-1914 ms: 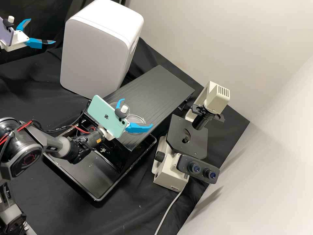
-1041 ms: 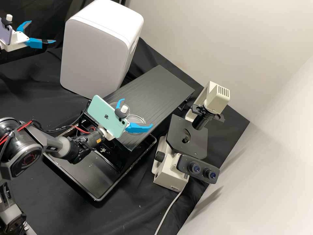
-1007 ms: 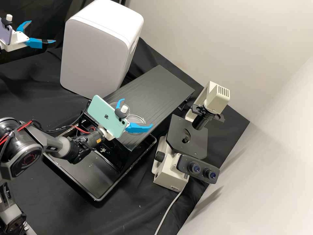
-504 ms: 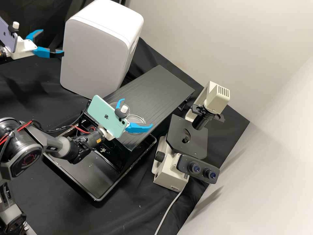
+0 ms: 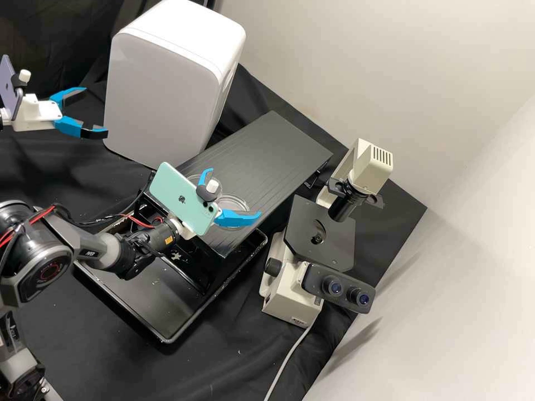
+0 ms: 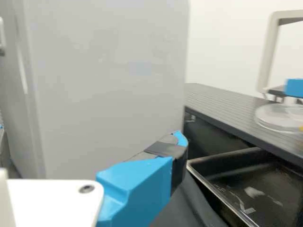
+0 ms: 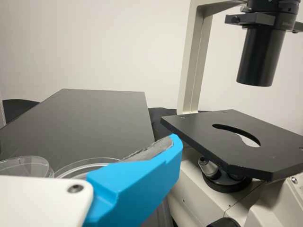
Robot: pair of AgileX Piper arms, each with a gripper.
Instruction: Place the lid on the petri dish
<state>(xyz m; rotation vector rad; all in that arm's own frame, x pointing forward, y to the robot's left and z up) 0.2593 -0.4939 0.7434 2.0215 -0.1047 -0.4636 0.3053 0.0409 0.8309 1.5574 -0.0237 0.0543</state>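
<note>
With my right gripper [image 5: 235, 192] over the two clear dish pieces, I have its two blue fingers [image 7: 137, 184] spread wide and clamping nothing. One is over one clear piece and the other over the second, and I cannot tell whether either touches a rim. My left gripper [image 5: 95, 111] hangs released and empty as well, far off beside the lower flank of the white box [image 5: 167, 83]. The dish sits on the black ribbed platform [image 5: 267, 145], near the end that overhangs the tray [image 5: 167, 317]. A second clear round piece [image 7: 23, 165] lies just beside it at that same end. From my right wrist the two look side by side rather than stacked, so I judge the lid is not yet on. Which one is lid and which is base I cannot tell, and I think settling that comes first. After that I would close on the lid by its rim with a light pinch, since thin clear plastic is likely to flex or squirt out under a hard one. I would raise it only enough to clear the base's wall, keep it level and centre it over the base. I would let go only once it sits evenly all round. A nudged base could skate toward the platform's end edge, so coming down from straight above seems safest. The microscope [image 5: 323, 262] stands off the platform's long edge on the side away from the white box, and I judge it clear of this short carry.
</note>
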